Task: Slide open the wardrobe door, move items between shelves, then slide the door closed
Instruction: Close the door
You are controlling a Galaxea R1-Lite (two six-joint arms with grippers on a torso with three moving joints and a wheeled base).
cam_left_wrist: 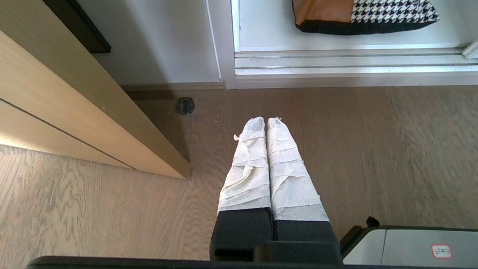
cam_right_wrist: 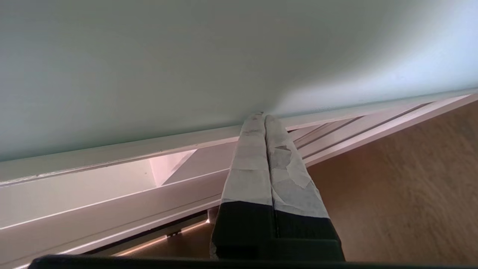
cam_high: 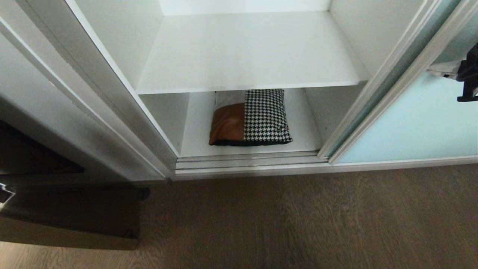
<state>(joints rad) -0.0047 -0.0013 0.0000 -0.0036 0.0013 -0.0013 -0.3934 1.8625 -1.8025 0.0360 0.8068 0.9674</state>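
Pressing closed, empty right gripper tips against frosted pale aqua glass sliding wardrobe door, apparently for pushing not gripping; houndstooth-and-tan square cushion lying on bottom white shelf; left gripper hanging closed, empty.

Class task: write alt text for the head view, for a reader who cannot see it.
An open wardrobe: a houndstooth cushion with a tan patch lies on the bottom shelf, under a bare white shelf. The frosted aqua sliding door stands at the right, the right gripper against it.

Cushion on bottom shelf, under upper shelf.
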